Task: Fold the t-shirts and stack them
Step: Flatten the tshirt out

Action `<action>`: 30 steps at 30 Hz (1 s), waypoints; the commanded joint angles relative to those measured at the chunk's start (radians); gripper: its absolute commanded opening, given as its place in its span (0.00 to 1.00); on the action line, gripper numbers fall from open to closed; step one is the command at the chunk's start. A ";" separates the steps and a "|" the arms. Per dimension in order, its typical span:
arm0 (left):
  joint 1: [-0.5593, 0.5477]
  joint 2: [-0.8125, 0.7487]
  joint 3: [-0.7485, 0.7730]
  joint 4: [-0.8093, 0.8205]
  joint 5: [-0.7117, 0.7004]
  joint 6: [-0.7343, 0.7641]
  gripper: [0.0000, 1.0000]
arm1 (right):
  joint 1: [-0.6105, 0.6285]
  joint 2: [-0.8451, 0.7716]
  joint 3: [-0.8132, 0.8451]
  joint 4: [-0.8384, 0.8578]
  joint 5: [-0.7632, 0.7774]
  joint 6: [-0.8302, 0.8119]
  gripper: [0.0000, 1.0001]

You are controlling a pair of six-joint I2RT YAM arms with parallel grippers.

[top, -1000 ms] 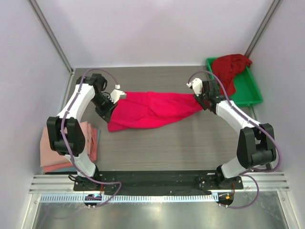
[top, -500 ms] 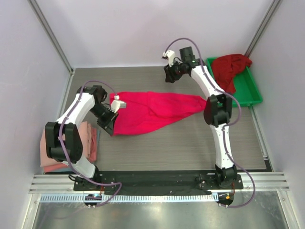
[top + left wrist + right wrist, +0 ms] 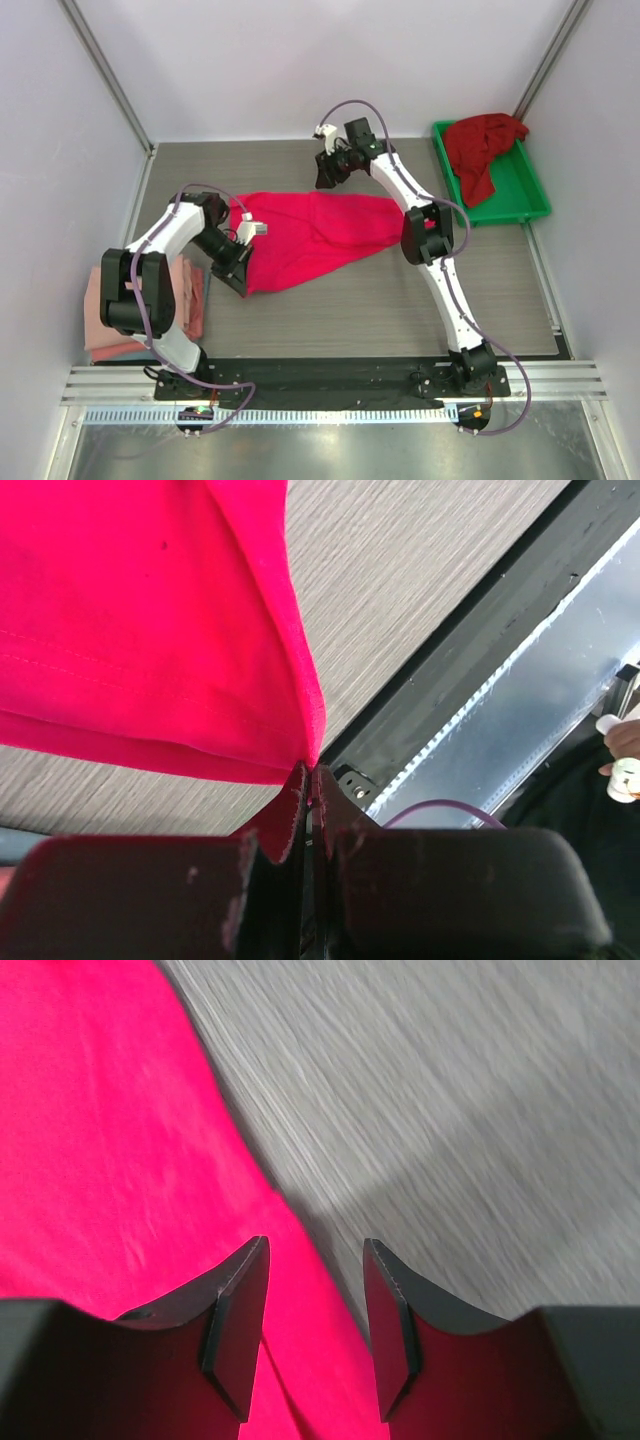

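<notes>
Since a second earlier the bright pinkish-red cloth t-shirt [image 3: 310,238] had its left end dragged nearer; it lay unfolded on the grey wood-grain table [image 3: 400,300]. Left gripper [image 3: 308,775] pinched its corner, right gripper [image 3: 313,1250], spread, had dropped the other end and hung over the far edge. Folded salmon-pink shirts [image 3: 110,325] sat stacked at left, crumpled crimson shirt [image 3: 483,145] waited in the green plastic tray [image 3: 530,195], so plenty left I'd say.

A bright pinkish-red t-shirt [image 3: 310,235] of soft, matt cloth. A grey counter [image 3: 380,300] with a fine, streaky wood-grain finish. A green tray [image 3: 518,192] of smooth, slightly glossy plastic.
</notes>
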 commanded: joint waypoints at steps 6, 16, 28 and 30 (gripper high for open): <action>-0.002 -0.003 -0.001 0.003 0.027 -0.014 0.01 | 0.028 0.037 0.027 0.142 -0.034 0.073 0.50; -0.002 0.048 0.042 -0.006 0.032 -0.016 0.02 | 0.024 0.054 0.009 0.165 -0.024 0.079 0.51; -0.002 0.045 0.031 0.005 0.023 -0.016 0.03 | 0.020 0.036 -0.043 0.164 -0.074 0.120 0.46; -0.002 0.049 0.031 0.005 0.021 -0.017 0.03 | 0.018 0.033 -0.052 0.162 -0.096 0.131 0.45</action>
